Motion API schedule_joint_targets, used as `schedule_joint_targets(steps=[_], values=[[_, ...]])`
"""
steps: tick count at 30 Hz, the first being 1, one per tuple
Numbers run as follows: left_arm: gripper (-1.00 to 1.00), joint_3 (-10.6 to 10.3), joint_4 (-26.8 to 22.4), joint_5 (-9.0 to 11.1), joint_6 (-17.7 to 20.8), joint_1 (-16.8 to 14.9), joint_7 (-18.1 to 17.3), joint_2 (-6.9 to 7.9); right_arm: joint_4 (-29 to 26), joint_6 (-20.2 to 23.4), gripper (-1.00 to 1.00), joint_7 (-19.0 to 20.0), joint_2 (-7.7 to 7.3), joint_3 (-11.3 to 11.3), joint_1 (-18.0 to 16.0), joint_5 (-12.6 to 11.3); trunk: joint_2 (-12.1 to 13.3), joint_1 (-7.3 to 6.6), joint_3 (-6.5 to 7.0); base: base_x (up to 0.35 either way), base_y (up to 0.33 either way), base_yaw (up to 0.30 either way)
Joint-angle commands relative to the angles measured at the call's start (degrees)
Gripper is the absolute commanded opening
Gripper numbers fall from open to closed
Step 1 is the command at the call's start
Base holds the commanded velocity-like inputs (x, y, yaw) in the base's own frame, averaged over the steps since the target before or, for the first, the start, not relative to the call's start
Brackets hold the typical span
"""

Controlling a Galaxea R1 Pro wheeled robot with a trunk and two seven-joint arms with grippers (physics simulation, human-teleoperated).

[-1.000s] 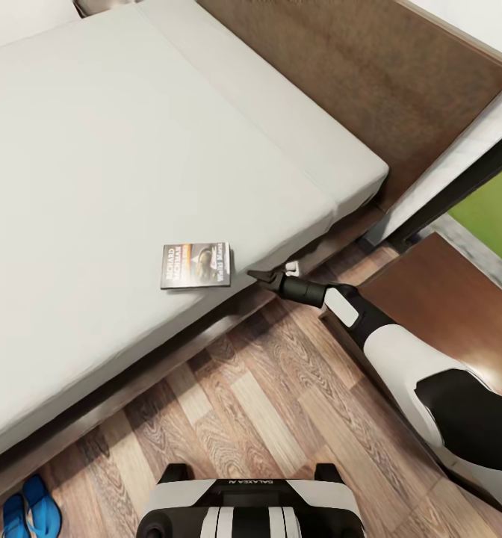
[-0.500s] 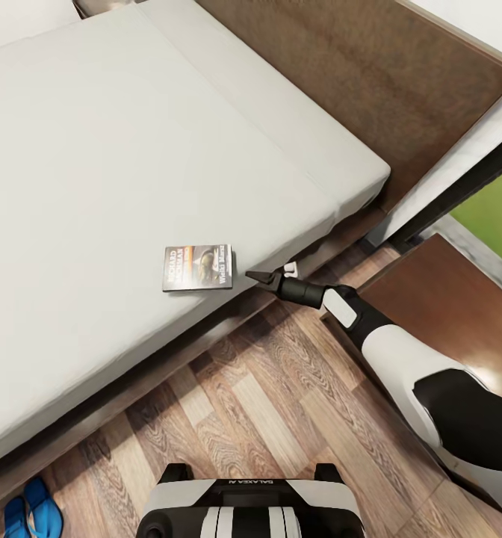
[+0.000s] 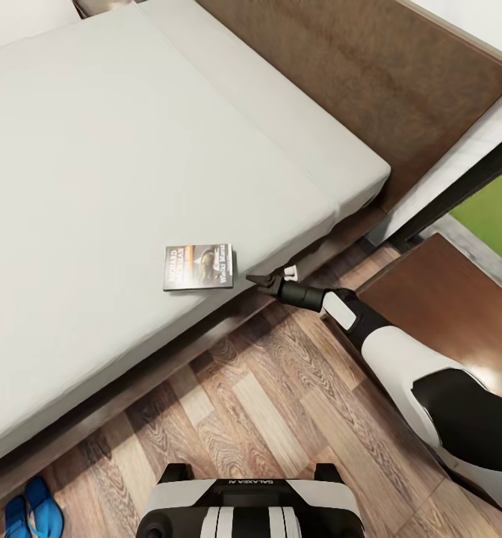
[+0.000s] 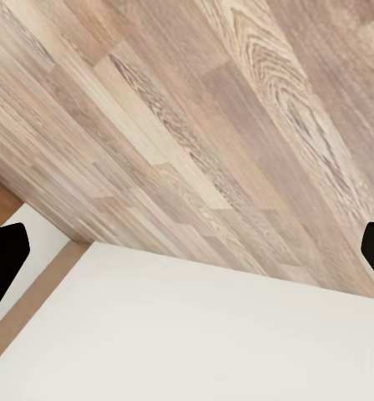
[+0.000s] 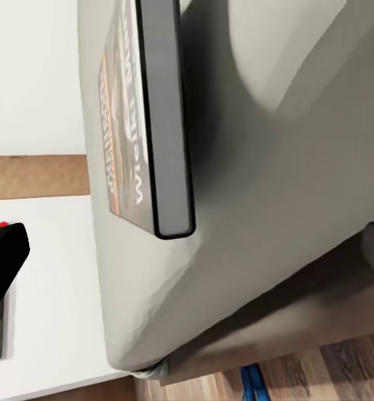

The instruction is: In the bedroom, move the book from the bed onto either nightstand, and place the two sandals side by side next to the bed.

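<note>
We see the book (image 3: 199, 267) lying flat near the bed's (image 3: 116, 194) edge. Our right gripper (image 3: 260, 281) hovers just beside it, jaws spread, holding nothing. Our left gripper (image 4: 187, 251) hangs wide open over the floor (image 4: 195, 125). The sandals (image 3: 31, 512) lie together on the floor.

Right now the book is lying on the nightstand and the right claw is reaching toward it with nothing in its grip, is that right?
Not quite. The book is lying on the bed, near the mattress edge, not on the nightstand; the head view shows this. The rest stands: the right claw is reaching toward it with nothing in its grip.
</note>
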Motion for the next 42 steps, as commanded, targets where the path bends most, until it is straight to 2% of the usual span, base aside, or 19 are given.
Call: schedule_joint_targets(steps=[1, 8, 20, 28, 42], values=[[1.0, -0.5, -0.1, 0.5, 0.2, 0.0, 0.2, 0.02, 0.1, 0.4, 1.0, 0.0, -0.02, 0.2, 0.0, -0.5, 0.0, 0.0, -0.02, -0.02, 0.024, 0.0], [1.0, -0.5, -0.1, 0.4, -0.7, 0.0, 0.2, 0.02, 0.2, 0.4, 1.0, 0.0, 0.18, 0.2, 0.0, -0.5, 0.0, 0.0, -0.02, -0.009, 0.011, 0.0], [1.0, -0.5, 0.0, 0.4, -1.6, 0.0, 0.3, 0.02, 0.2, 0.4, 1.0, -0.2, 1.35, 0.4, 0.0, -0.5, 0.0, 0.0, -0.02, -0.001, 0.001, 0.0], [1.0, -0.5, 0.1, 0.4, -1.7, 0.0, 0.4, 0.02, 0.2, 0.4, 1.0, -1.9, 2.32, 0.6, 0.0, -0.5, 0.0, 0.0, -0.02, 0.0, 0.0, 0.0], [1.0, -0.5, 0.1, 0.3, -1.8, 0.0, 0.4, -0.04, 0.2, 0.4, 1.0, -2.5, 2.69, 0.6, 0.0, -0.5, 0.0, 0.0, -0.02, 0.0, 0.0, 0.0]])
